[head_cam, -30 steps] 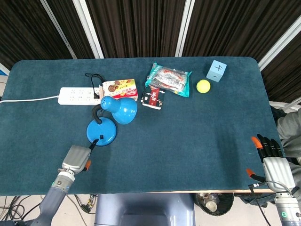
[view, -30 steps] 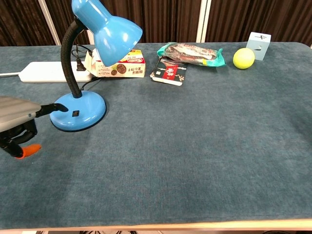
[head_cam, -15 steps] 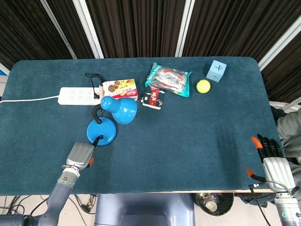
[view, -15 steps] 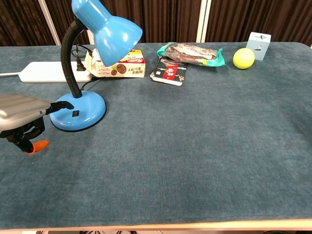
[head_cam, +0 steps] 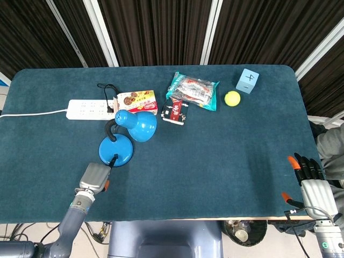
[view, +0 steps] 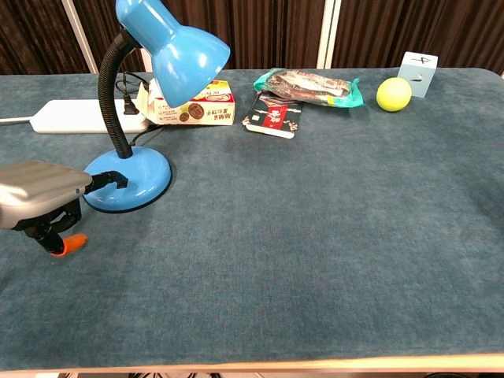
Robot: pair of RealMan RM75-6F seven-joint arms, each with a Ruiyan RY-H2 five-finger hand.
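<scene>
A blue desk lamp stands left of centre on the table, its round base [head_cam: 118, 148] [view: 134, 183] under a bent black neck and a shade [head_cam: 137, 124] [view: 175, 49] that points down. My left hand [head_cam: 94, 176] [view: 38, 193] hovers at the near side of the base. One black finger reaches onto the base beside its small switch, and the orange-tipped thumb hangs down over the cloth. It holds nothing. My right hand [head_cam: 309, 180] hovers at the table's near right corner with fingers stretched out and empty; the chest view does not show it.
A white power strip [head_cam: 88, 109] [view: 79, 116] and a snack box [head_cam: 137, 101] [view: 193, 106] sit behind the lamp. Further right lie a teal packet [head_cam: 194, 90] [view: 311, 85], a small dark packet [head_cam: 174, 113] [view: 273, 115], a yellow ball [head_cam: 232, 98] [view: 394, 94] and a pale blue cube [head_cam: 247, 80] [view: 417, 73].
My left hand has slid forward and to the right, toward the lamp, and its outstretched finger now lies on the base by the switch. The right hand has stayed still.
</scene>
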